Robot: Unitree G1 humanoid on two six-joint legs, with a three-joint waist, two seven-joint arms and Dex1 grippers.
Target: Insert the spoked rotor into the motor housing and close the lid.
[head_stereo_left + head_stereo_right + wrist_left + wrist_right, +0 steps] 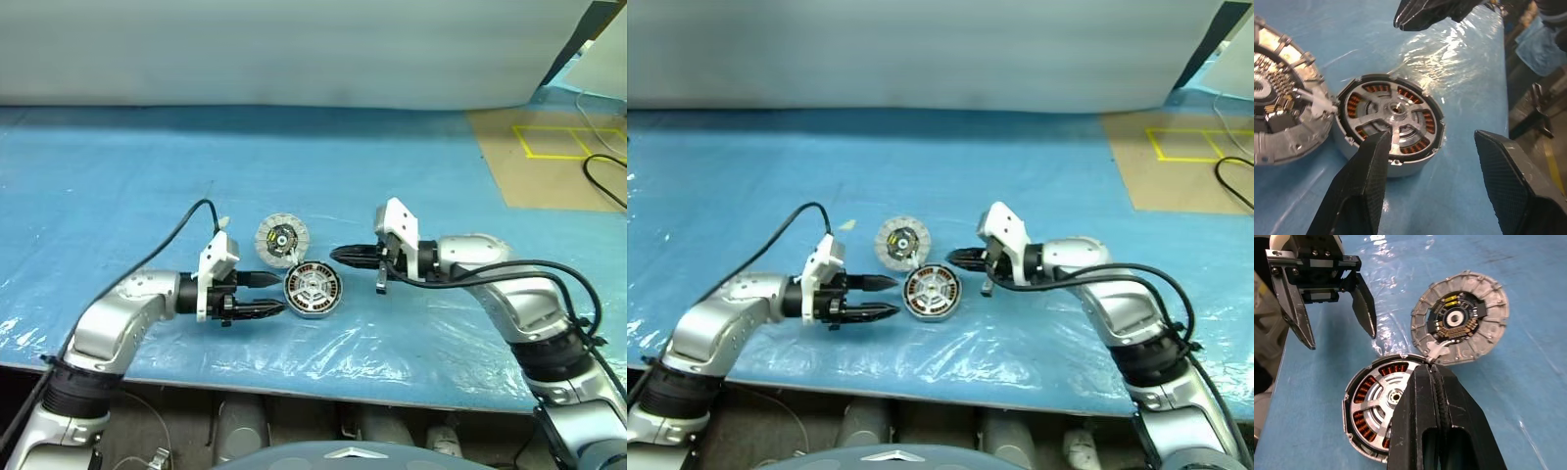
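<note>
Left pincer (278, 294) apart, right pincer (336, 257) together, flanking motor housing (313, 289); no legible writing.

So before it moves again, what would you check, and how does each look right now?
1. Spoked rotor in the motor housing: ok, spokes lie over the copper windings.
2. Lid closed: not ok, it lies face up beside the housing.
3. Left gripper ready to grasp: ok, open and empty.
4. Right gripper ready to grasp: not ok, shut.
5. Rotor fully seated: cannot tell.
</note>
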